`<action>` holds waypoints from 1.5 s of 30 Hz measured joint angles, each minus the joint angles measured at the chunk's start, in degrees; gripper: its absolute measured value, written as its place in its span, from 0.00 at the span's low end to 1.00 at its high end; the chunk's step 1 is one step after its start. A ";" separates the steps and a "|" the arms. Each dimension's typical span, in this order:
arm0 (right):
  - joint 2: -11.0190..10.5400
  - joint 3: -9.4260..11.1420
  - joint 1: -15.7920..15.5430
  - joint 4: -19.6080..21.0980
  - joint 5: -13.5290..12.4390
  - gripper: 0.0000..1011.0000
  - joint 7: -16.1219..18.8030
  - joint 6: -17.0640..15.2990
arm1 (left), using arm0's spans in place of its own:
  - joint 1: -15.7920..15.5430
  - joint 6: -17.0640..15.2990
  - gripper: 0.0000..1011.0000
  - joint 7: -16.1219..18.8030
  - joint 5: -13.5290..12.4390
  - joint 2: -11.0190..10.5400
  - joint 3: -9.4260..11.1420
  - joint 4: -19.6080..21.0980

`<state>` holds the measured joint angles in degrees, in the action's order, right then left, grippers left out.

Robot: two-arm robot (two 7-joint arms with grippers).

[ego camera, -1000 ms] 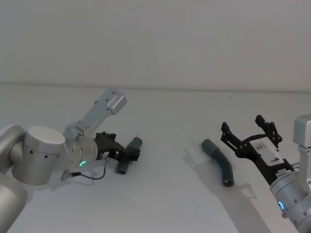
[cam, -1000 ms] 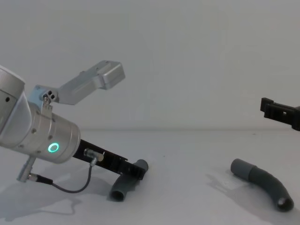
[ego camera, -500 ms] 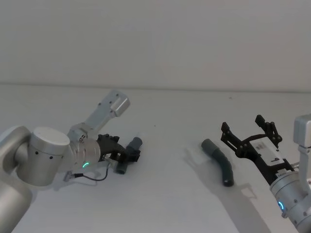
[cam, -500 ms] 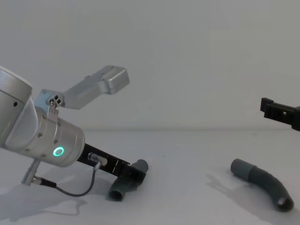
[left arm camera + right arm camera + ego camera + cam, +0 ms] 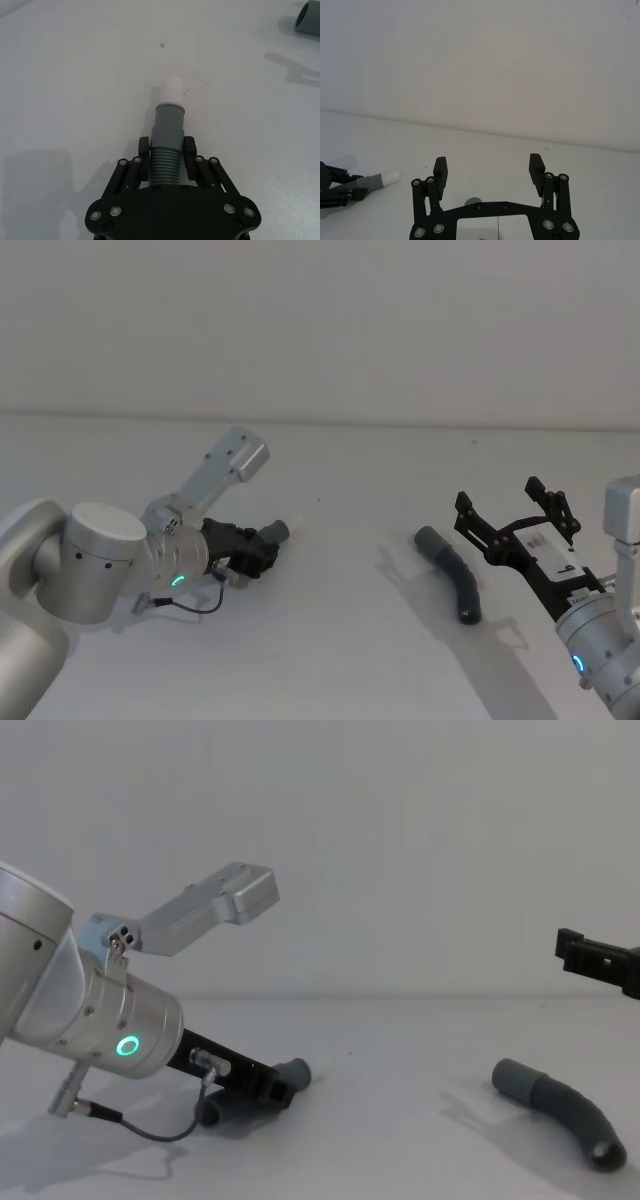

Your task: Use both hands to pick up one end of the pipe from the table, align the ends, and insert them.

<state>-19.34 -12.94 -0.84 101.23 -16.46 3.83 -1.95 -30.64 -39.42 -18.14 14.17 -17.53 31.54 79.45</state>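
Note:
My left gripper (image 5: 258,552) (image 5: 166,154) (image 5: 275,1086) is shut on the ribbed part of one pipe piece (image 5: 268,536) (image 5: 166,155) (image 5: 290,1074) low over the table (image 5: 350,640). That piece's smooth grey cuff (image 5: 168,121) and white tip (image 5: 170,90) (image 5: 389,177) stick out ahead of the fingers. The other pipe piece (image 5: 452,573) (image 5: 560,1110) lies on the table at the right, its grey cuff (image 5: 430,540) (image 5: 515,1078) toward the middle. My right gripper (image 5: 515,515) (image 5: 489,172) hangs open just right of it, holding nothing.
A silver link of the left arm (image 5: 215,472) (image 5: 205,905) rises behind the left gripper. A black cable (image 5: 190,604) (image 5: 160,1125) loops under the left wrist. Bare table stretches between the two pipe pieces, with a plain wall (image 5: 320,320) behind.
The left gripper has closed on the held piece. The right gripper and the right piece have not moved.

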 joint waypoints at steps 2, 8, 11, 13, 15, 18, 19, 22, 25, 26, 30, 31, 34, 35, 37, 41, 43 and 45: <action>0.00 0.00 0.00 0.00 0.00 0.99 0.00 0.00 | -0.01 0.02 0.38 0.00 -0.03 0.01 0.02 -0.03; 0.00 0.00 0.00 0.00 0.00 0.99 0.00 0.00 | -0.04 0.05 0.35 0.00 -0.07 0.04 0.06 -0.06; 0.00 0.00 0.00 0.00 0.00 0.99 0.00 0.00 | -0.05 0.07 0.35 0.00 -0.09 0.06 0.07 -0.08; 0.00 0.01 0.00 0.00 0.01 0.99 0.00 -0.02 | -0.05 0.07 0.35 0.00 -0.10 0.06 0.07 -0.09; -0.01 0.01 0.01 0.00 0.03 0.99 0.01 -0.10 | -0.05 0.07 0.35 0.00 -0.11 0.08 0.07 -0.10; -0.21 -0.02 0.17 0.00 0.18 0.99 0.19 -0.81 | -0.05 0.07 0.35 -0.01 -0.13 0.08 0.08 -0.11; -0.31 -0.07 0.27 0.01 0.24 0.99 0.25 -1.09 | -0.05 0.07 0.35 -0.01 -0.14 0.09 0.08 -0.12; -0.73 -0.27 0.72 0.05 0.47 0.99 0.54 -2.60 | -0.05 0.07 0.35 -0.01 -0.14 0.10 0.08 -0.14; -1.13 -0.51 1.38 0.08 0.69 0.99 0.95 -4.82 | -0.05 0.07 0.35 -0.01 -0.15 0.11 0.08 -0.15; -1.33 -0.65 1.82 0.09 0.75 0.99 1.23 -6.28 | -0.05 0.07 0.35 -0.01 -0.15 0.12 0.07 -0.15; -1.68 -1.00 2.98 0.09 0.79 0.99 1.74 -9.75 | -0.05 0.07 0.35 -0.01 -0.15 0.12 0.07 -0.15; -1.74 -1.07 3.32 0.08 0.80 0.99 1.83 -10.50 | -0.05 0.08 0.35 -0.01 -0.15 0.12 0.08 -0.15; -1.85 -1.38 4.34 -0.08 0.78 0.99 2.27 -13.59 | -0.05 0.07 0.35 -0.01 -0.15 0.11 0.07 -0.15; -1.87 -1.47 4.63 -0.14 0.76 0.99 2.33 -14.06 | -0.05 0.07 0.35 -0.01 -0.15 0.11 0.07 -0.15; -1.95 -1.71 5.54 -0.32 0.71 0.99 2.65 -16.34 | -0.05 0.07 0.35 -0.01 -0.15 0.11 0.07 -0.15; -2.16 -2.19 7.17 -0.67 0.69 0.99 3.26 -20.39 | -0.04 0.07 0.35 -0.01 -0.14 0.11 0.08 -0.14; -2.26 -2.35 7.63 -0.78 0.69 0.99 3.55 -21.54 | -0.05 0.07 0.35 -0.01 -0.14 0.11 0.08 -0.14; -2.52 -2.60 8.39 -0.98 0.70 0.99 3.96 -23.04 | -0.05 0.07 0.35 -0.01 -0.14 0.10 0.08 -0.14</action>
<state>-21.86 -15.54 7.55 100.25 -15.76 7.79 -24.99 -30.69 -39.35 -18.15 14.03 -17.42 31.62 79.31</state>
